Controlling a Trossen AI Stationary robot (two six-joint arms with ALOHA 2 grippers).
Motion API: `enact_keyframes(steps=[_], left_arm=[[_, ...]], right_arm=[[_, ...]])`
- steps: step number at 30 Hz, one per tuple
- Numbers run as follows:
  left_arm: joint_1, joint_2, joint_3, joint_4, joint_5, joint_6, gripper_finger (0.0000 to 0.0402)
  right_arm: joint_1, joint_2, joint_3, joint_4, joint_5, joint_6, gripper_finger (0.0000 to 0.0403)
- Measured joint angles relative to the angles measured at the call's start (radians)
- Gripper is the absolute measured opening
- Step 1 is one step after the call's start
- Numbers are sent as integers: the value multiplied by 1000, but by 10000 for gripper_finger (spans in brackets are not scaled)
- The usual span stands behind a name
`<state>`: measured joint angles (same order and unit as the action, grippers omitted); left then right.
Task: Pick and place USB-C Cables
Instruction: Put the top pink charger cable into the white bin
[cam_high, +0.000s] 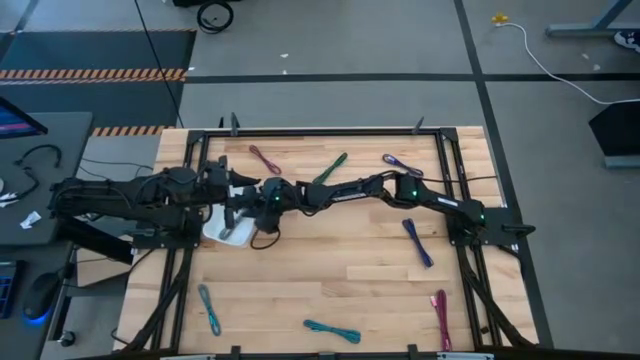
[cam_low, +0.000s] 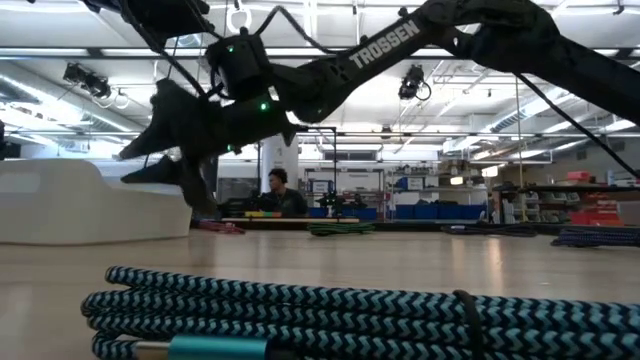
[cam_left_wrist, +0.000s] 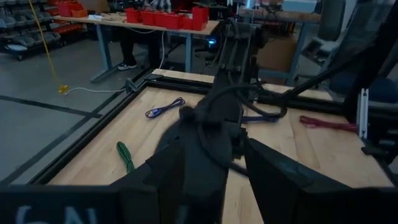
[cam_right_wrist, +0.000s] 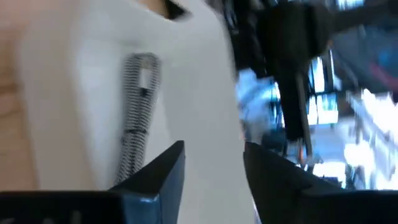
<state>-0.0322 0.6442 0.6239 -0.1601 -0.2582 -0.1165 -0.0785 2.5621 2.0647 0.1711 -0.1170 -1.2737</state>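
The USB-C cables lie scattered on the wooden table: maroon, green, purple, dark blue, pink, teal and light blue. A grey braided cable lies flat inside a white tray. My right gripper hangs open over that tray, just above the grey cable and clear of it. My left gripper is part open high above the tray, pointing at the right arm's wrist. In the low view the teal cable fills the foreground.
The two arms meet closely at the table's left centre, over the tray. A black frame borders the table. A black wire loop hangs by the right wrist. A person sits far behind the table.
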Motion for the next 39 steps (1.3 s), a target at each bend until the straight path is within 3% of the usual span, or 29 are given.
enact_keyframes(steps=[3,10,13,18,23,29,34,39], left_arm=[[0,-14,0,8,0,-24,172],[0,-83,1,8,-46,-31,172],[0,-108,1,7,-79,-31,172],[0,-124,1,-12,-86,-31,172],[0,-121,1,-53,-86,-31,172],[1,-93,1,-50,-106,-35,172],[6,23,1,-20,-210,-82,172],[48,186,1,67,-232,-186,172]], right_arm=[[1,-56,0,-72,6,173,187],[22,-197,1,-378,-192,585,191],[41,-220,2,-537,-246,672,193],[70,-269,-57,-815,-212,844,184],[95,-409,-395,-840,-42,1044,144],[155,-748,-899,-628,209,1379,106],[252,-1004,-1230,-475,513,1728,101],[365,-1163,-1479,-273,676,1967,101]])
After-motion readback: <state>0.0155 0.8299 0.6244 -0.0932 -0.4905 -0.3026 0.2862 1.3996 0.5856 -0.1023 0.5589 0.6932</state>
